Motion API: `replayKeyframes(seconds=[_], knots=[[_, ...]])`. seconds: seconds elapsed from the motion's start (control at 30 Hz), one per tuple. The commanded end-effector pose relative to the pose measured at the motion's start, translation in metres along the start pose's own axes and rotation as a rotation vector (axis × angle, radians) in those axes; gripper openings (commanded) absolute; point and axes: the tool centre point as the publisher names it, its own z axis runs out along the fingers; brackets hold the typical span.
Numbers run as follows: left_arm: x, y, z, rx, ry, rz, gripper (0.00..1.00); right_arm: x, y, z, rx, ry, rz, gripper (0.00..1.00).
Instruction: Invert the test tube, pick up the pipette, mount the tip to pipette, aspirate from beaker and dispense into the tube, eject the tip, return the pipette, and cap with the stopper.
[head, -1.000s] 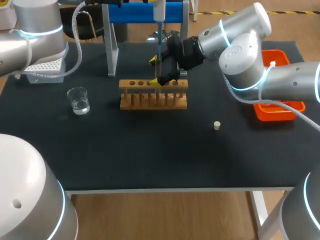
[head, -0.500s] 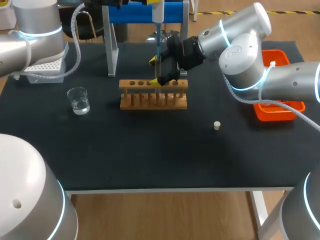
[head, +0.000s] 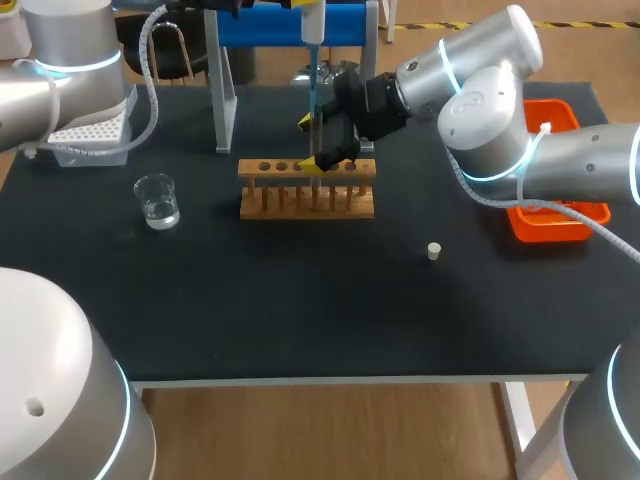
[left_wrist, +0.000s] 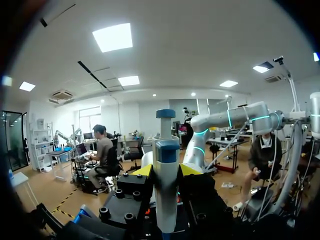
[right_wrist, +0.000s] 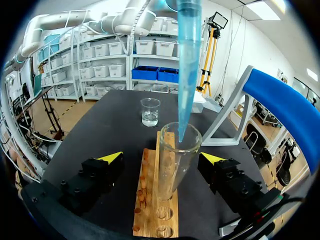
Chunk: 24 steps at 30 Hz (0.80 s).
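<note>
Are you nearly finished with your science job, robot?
About halfway. The test tube is mouth-up and the blue tip is on the pipette. My left gripper holds the tip inside the tube's mouth. Ejecting, returning it and fitting the stopper remain.

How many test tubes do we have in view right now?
1. The test tube stands at the wooden rack, between the open fingers of the right gripper, with the pipette tip inside its mouth. The rack's other holes look empty.
</note>
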Motion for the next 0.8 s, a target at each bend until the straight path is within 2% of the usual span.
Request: replayKeyframes(seconds=[0.03, 0.8], knots=[[-0.0021, -0.0004, 0.0014, 0.002, 0.005, 0.003, 0.00, -0.0001, 0.0001, -0.0007, 0.001, 0.001, 0.000, 1.00], [0.0023, -0.0014, 0.0103, 0.017, 0.034, -0.005, 0.00, -0.0001, 0.0001, -0.0007, 0.001, 0.001, 0.000, 1.00]])
